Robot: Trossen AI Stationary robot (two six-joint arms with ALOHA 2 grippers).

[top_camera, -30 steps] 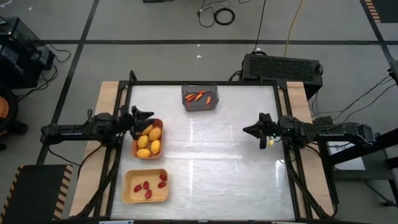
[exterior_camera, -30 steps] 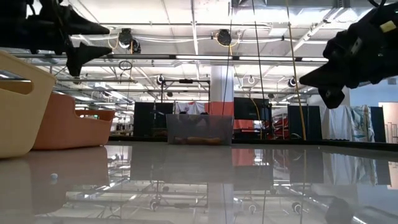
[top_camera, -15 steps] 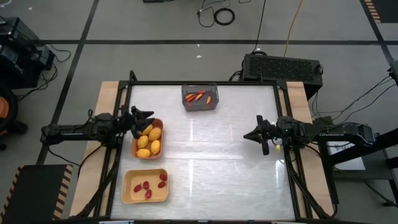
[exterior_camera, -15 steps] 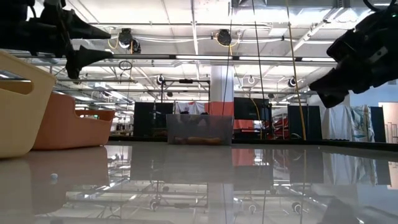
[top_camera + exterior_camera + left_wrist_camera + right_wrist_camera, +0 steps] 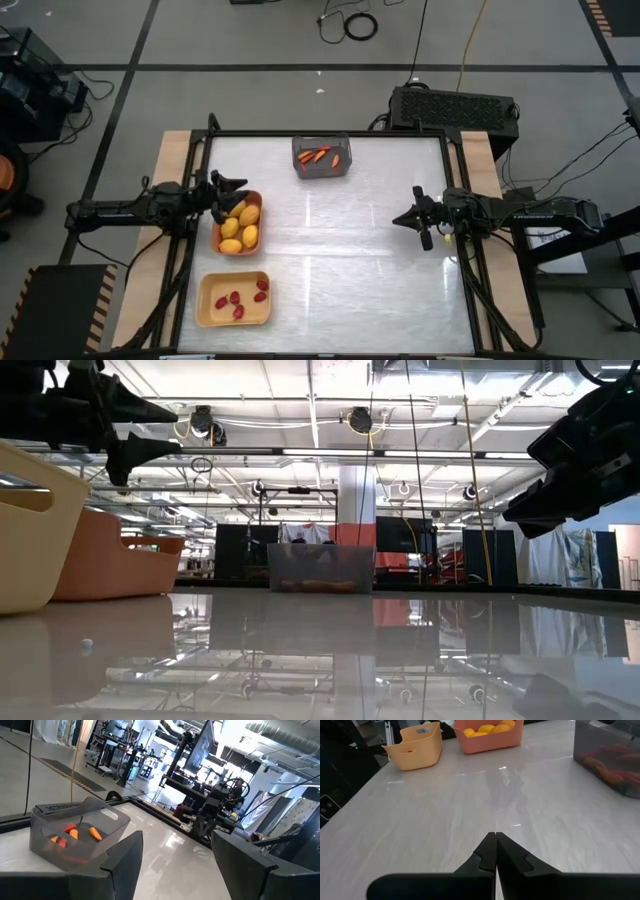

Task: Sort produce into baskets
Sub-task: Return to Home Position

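Yellow oval fruits (image 5: 240, 225) lie in the orange tray (image 5: 259, 203) at the table's left. Nearer the front, the pale yellow tray (image 5: 205, 310) holds small dark-red pieces (image 5: 238, 300). Orange and red peppers lie in the grey bin (image 5: 321, 170) at the far edge. My left gripper (image 5: 232, 188) hovers open above the orange tray's far left corner, with nothing between its fingers (image 5: 176, 837). At the table's right, my right gripper (image 5: 408, 217) hangs above the tabletop, shut and holding nothing (image 5: 495, 836).
The glossy white tabletop (image 5: 350, 260) spreads between the two arms. A dark metal frame (image 5: 452, 180) runs along the table's edges. A black box (image 5: 455, 105) stands beyond the far right corner.
My right gripper has rolled about its own axis and tipped a little downward, staying shut above the table's right side. The trays, the bin and the produce have kept their places.
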